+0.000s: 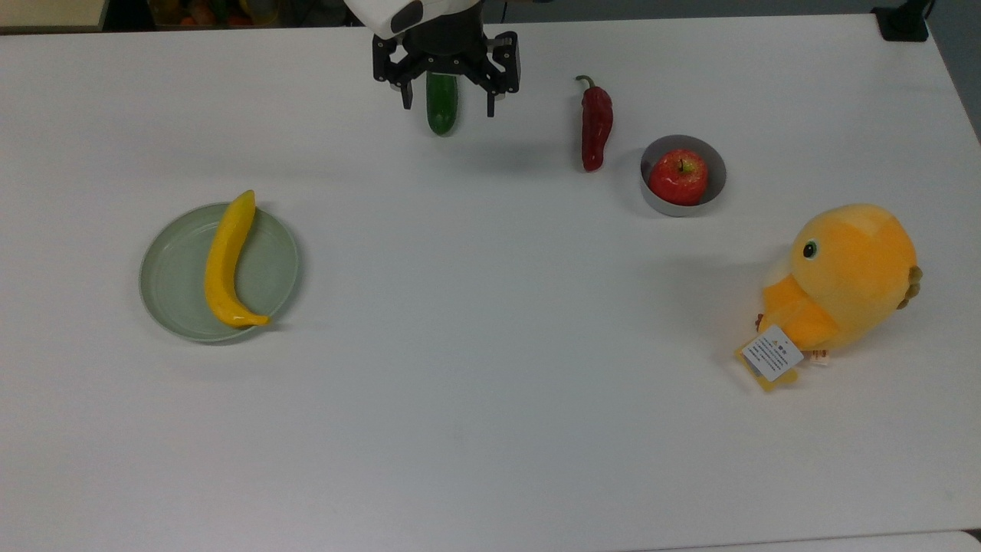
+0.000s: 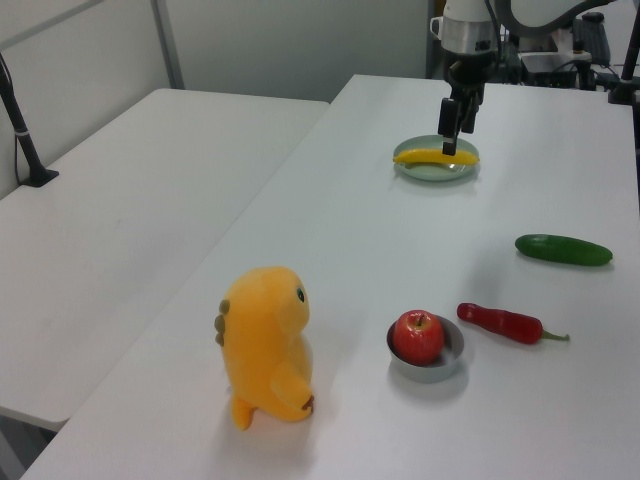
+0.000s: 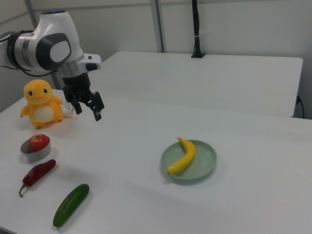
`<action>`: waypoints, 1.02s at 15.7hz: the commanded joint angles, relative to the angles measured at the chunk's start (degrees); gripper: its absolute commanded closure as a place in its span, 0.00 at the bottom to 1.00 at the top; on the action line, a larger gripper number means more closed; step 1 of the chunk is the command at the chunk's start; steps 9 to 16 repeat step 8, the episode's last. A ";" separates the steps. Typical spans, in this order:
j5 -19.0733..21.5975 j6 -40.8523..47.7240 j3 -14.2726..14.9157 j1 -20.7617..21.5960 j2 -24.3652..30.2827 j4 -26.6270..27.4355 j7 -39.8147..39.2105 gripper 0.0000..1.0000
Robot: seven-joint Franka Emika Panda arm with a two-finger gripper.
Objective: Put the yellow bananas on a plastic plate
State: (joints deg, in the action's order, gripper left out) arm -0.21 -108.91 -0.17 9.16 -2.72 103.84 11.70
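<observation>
The yellow banana (image 1: 226,261) lies lengthwise across the pale grey-green plastic plate (image 1: 268,280) at the top view's left, with its upper tip over the rim. The right view shows the same banana (image 3: 183,157) resting on the plate (image 3: 204,162), and in the left view the banana (image 2: 432,157) and plate (image 2: 467,168) sit far back. My gripper (image 1: 448,106) hangs open and empty near the table's far edge in the top view, well away from the plate. It is raised above the table in the right view (image 3: 88,113) and in the left view (image 2: 448,140).
A dark green cucumber (image 1: 441,116) lies under the gripper in the top view. To the top view's right are a red chili (image 1: 595,126), a grey bowl (image 1: 648,196) holding a red apple (image 1: 678,176), and a yellow plush dinosaur (image 1: 843,272).
</observation>
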 commanded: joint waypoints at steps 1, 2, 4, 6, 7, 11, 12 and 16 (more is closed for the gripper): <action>1.00 -1.48 -0.27 -0.46 1.58 1.98 -1.42 0.00; 1.00 -1.65 -0.27 -0.46 1.49 1.98 -1.50 0.00; 1.00 -1.22 -0.27 -0.46 1.58 1.98 -3.69 0.00; 1.00 -1.04 -0.27 -0.55 1.58 1.89 -4.76 0.00; 1.00 -1.04 -0.27 -0.55 1.58 1.98 -5.02 0.00; 1.00 -1.04 -0.27 -0.55 1.58 1.98 -5.02 0.00; 1.00 -1.04 -0.27 -0.55 1.58 1.98 -5.02 0.00; 1.00 -1.04 -0.27 -0.55 1.58 1.98 -5.02 0.00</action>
